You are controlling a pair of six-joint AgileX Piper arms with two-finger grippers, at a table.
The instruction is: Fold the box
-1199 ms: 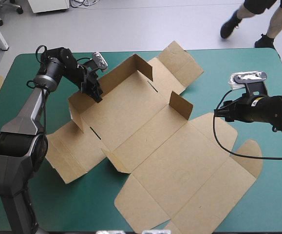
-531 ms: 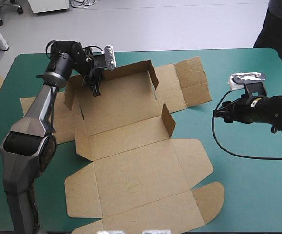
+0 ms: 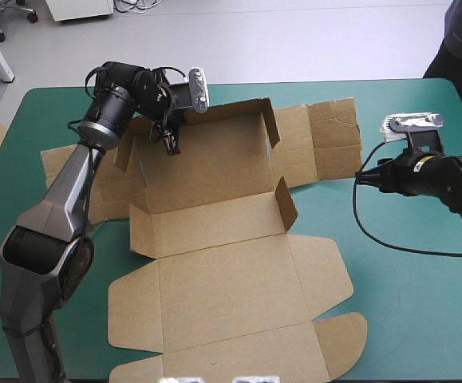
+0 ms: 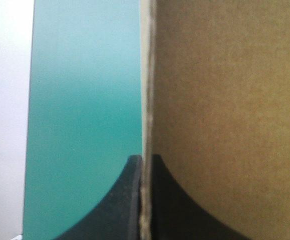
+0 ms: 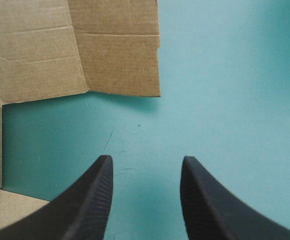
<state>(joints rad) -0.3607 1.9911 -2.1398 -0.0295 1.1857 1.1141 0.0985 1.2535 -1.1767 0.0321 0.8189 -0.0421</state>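
Wall of the box [image 3: 215, 287] clamped in the left gripper [image 4: 143, 162].
The board is judged light, stiff, best taken at wall edges; the right gripper [image 5: 145, 162] is partly open, empty.

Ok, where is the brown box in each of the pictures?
High view: the box lies spread open across the middle of the teal-green cover, with the left pincer holding its raised far wall.
Left wrist view: the box stands edge-on between that pincer's fingers.
Right wrist view: the box lies ahead of the open right pincer, not touching it.
Shared landmark: the teal-green cover shows in all three.
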